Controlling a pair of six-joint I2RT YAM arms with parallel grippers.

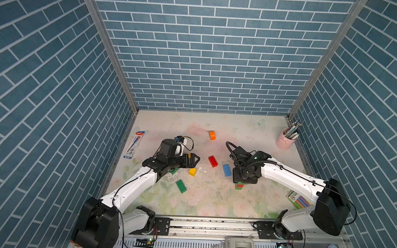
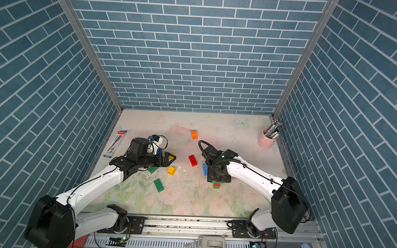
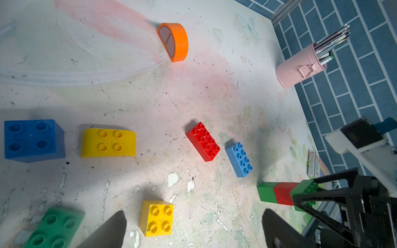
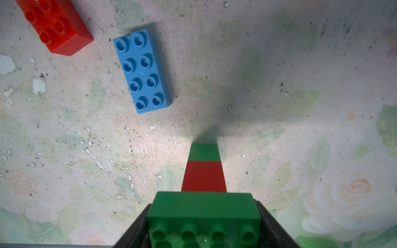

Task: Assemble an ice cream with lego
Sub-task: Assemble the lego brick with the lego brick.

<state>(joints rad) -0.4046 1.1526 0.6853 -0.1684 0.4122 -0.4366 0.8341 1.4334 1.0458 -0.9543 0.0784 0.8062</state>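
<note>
Right gripper (image 4: 203, 225) pinching wide green brick (image 4: 204, 204) by short ends, atop upright red-green stack (image 1: 239, 185), right of centre in both top views. Left gripper (image 3: 192, 216) spread wide. Yellow square brick (image 3: 156, 218) sits between its fingertips in left wrist view. Left arm nearer.

We're standing at a robot lab's test cell, and it shows everywhere. The three blue brick-pattern walls (image 1: 209, 60) are panels hung on bare aluminium posts (image 1: 108, 51). Two white-and-black machines, the left arm (image 1: 135, 186) and the right arm (image 1: 287, 178), are bolted to a metal rail (image 1: 211, 225) along the front edge, with a slotted cable duct (image 1: 187, 245) beneath. The floral tabletop (image 1: 212, 199) is scuffed and chipped. Lego bricks (image 1: 213, 161) and a pink pen pot (image 1: 285, 140) sit on it.
</note>
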